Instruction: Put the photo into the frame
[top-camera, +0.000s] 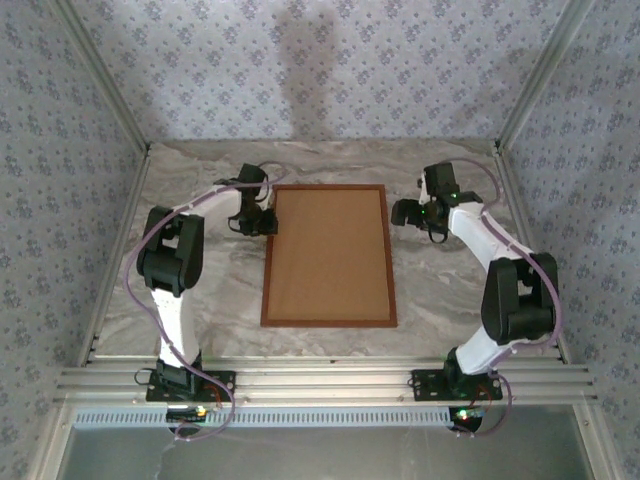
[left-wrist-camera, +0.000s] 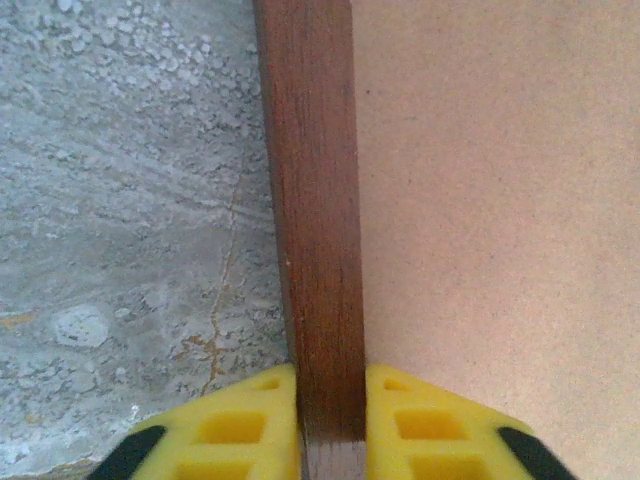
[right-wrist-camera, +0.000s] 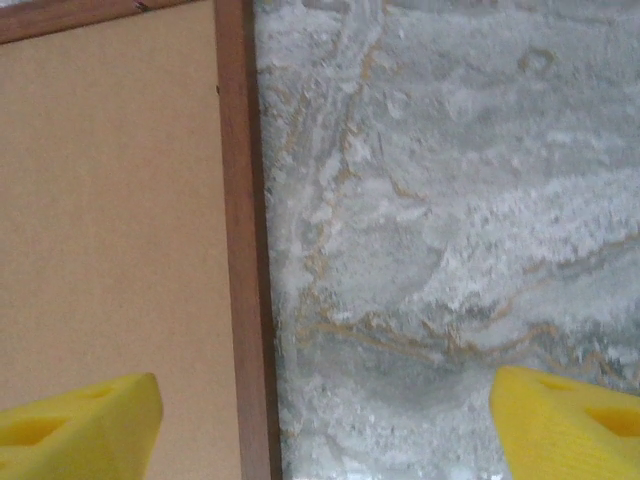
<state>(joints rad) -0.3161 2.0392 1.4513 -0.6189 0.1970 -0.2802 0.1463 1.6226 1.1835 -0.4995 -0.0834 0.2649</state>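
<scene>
While astride frame (left-wrist-camera: 312, 200) edge, left tool (left-wrist-camera: 330, 415)

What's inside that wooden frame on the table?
A plain brown board fills the frame edge to edge. Anything beneath the board is covered, so whether a picture lies under it cannot be told.

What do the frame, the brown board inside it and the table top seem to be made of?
The frame: likely wood, reddish-brown stain, dull sheen; fine grain lines run along it. The brown board: probably fibreboard or card, matte, evenly speckled, no grain. The table top: looks like grey marble with rust veins, perhaps only a printed surface.
</scene>
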